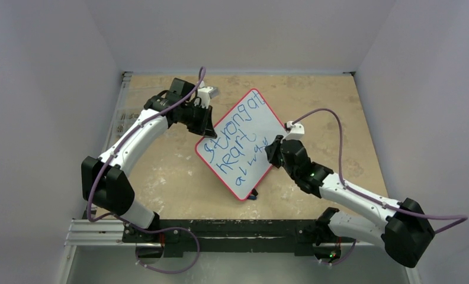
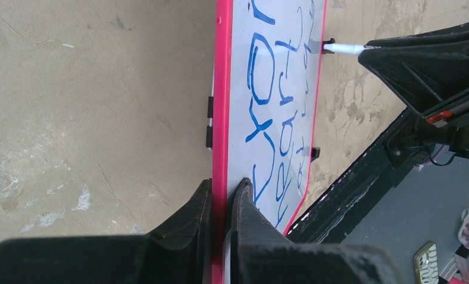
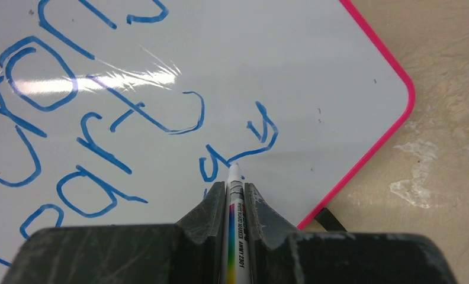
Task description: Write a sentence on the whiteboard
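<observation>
Just left of centre in the top view, over the tan table [image 1: 173, 171]: left gripper [image 1: 205, 123], pressed tight on the left edge of the whiteboard [image 1: 270, 121].

At mid-table, between the two arms: glossy white, thin red-pink rounded frame, turned corner-on like a diamond. Carries the sentence [image 1: 235, 142] in blue marker, in three slanted lines. Reads roughly "strong at", "heart", then a smaller, shakier "always". One small black foot [image 1: 253, 194] at the near corner. Lying flat or propped: cannot tell from above.

Just right of the board: right gripper [image 1: 275, 148], at the right edge beside the third line.

Only from the left wrist: black fingers [image 2: 190, 207] pinching the frame, one on each face of the board, and two black clips [image 2: 209, 121] on its back. Letters seen steeply foreshortened here, partly readable. Across the board, a white marker tip [image 2: 344, 48] meeting the far edge.

Only from the right wrist: right gripper [image 3: 235, 189] closed on a white marker [image 3: 238, 236] with a rainbow stripe and small print, its tip touching the board at the last blue stroke. Also a glare streak across the gloss, a few tiny dark specks on the white, and another black foot [image 3: 330, 219] under the frame.

Only from above: all three lines at once.
</observation>
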You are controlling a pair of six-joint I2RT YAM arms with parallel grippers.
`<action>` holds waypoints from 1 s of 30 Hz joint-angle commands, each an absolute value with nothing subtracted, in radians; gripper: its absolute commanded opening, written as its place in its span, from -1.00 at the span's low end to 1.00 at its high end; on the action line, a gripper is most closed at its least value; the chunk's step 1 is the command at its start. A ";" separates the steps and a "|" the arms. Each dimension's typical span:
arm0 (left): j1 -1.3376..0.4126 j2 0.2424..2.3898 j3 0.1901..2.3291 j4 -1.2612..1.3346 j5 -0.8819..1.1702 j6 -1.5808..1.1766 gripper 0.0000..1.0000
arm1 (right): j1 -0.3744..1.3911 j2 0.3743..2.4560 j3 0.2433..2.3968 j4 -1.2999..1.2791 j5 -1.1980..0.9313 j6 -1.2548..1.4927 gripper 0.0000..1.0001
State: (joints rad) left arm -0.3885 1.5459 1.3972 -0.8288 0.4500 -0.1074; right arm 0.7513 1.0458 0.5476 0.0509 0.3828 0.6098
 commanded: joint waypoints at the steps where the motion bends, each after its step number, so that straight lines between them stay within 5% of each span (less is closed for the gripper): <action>1: -0.373 1.557 1.388 -0.917 0.058 0.021 -1.00 | 0.724 1.036 0.604 0.028 0.487 0.575 -1.00; 13: -0.373 1.561 1.388 -0.916 0.070 0.021 -1.00 | 0.518 1.147 0.641 0.165 0.362 0.494 -1.00; 30: -0.374 1.562 1.390 -0.917 0.076 0.021 -1.00 | 0.477 1.258 0.705 0.255 0.246 0.469 -1.00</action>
